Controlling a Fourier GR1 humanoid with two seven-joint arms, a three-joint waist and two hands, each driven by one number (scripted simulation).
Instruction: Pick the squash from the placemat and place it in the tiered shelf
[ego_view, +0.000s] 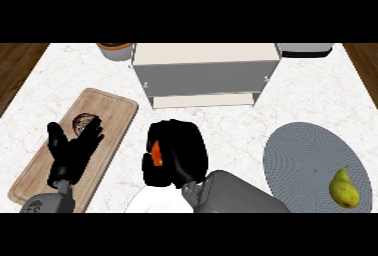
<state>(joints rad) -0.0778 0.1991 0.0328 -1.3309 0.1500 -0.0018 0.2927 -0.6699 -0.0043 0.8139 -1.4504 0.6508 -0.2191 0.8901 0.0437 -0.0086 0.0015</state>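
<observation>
Right hand (176, 152): curled round orange item, left of placemat (295, 150) | squash (343, 187): in right hand | left hand (72, 150): fingers spread, far left.

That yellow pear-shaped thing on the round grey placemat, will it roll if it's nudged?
The yellow-green pear-shaped fruit lies on its side on the round grey placemat, so it would probably roll, curving toward its narrow end. Its smooth-looking skin may be slippery. It looks solid, so likely stiff.
</observation>
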